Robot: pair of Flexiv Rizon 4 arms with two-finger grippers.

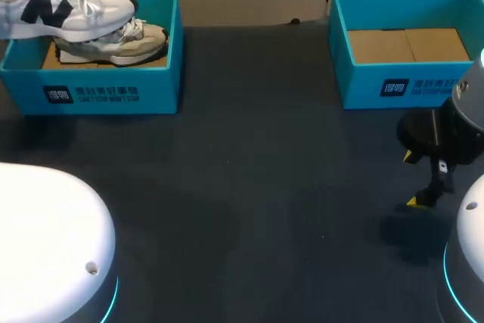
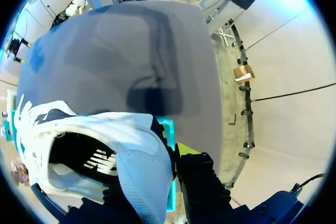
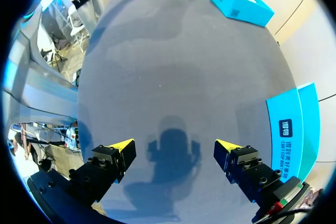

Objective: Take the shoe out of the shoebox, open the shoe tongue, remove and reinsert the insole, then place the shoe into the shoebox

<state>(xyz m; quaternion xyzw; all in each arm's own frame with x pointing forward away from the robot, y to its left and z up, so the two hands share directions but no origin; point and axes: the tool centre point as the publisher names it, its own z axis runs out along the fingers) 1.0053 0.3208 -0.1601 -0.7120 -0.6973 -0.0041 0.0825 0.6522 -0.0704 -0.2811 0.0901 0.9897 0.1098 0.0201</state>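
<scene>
Logo-printed shoebox (image 1: 162,88) under white shoe (image 1: 76,7)

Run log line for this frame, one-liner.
left gripper: shut on white sneaker over left shoebox | grey sneaker: in that box | right gripper: open, over table by right shoebox

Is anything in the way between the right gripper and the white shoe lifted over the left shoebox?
Nothing visible. Only bare table lies between the open right gripper and the left shoebox. The white shoe is above the box's walls, over a second shoe.
</scene>
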